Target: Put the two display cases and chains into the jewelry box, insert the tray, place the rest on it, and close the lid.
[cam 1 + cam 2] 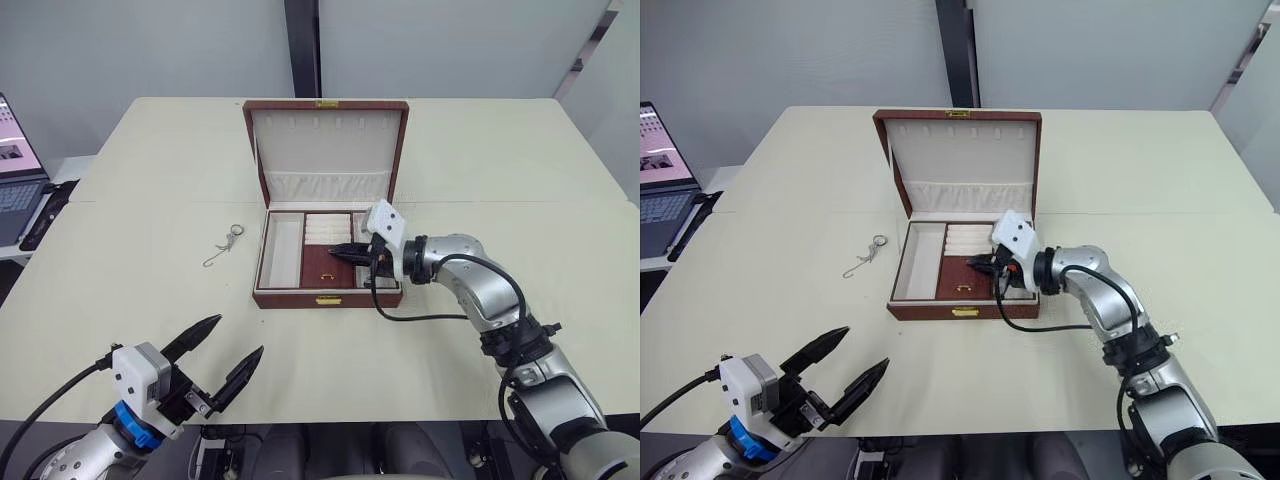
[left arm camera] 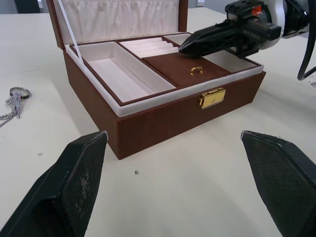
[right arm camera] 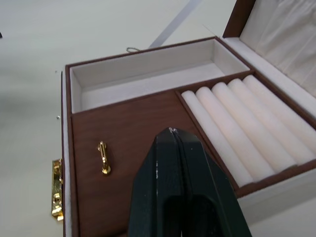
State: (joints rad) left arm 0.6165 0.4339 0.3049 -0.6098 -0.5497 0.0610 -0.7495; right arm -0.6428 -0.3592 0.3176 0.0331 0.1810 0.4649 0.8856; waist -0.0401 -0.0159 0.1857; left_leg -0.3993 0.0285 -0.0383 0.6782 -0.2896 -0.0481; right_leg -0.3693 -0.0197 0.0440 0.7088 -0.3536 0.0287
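Jewelry box [image 1: 327, 296] stands open on the desk [image 1: 480, 150], lid [image 1: 326, 150] upright, tray [image 1: 285, 250] seated inside. Right gripper [image 1: 338, 251], jaws pressed together on nothing, hovers over the tray's small brown cover with its gold handle [image 3: 104, 158]. Left gripper [image 1: 229, 354], jaws spread, waits near the desk's front edge. A chain [image 1: 223, 244] lies outside, left of the box; judged: tray in, chain and lid remaining.

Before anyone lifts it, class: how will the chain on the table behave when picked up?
The chain lies in a loose curve, so it is probably floppy and would dangle. Its thin links look light. The ring at one end may offer the easier grip.
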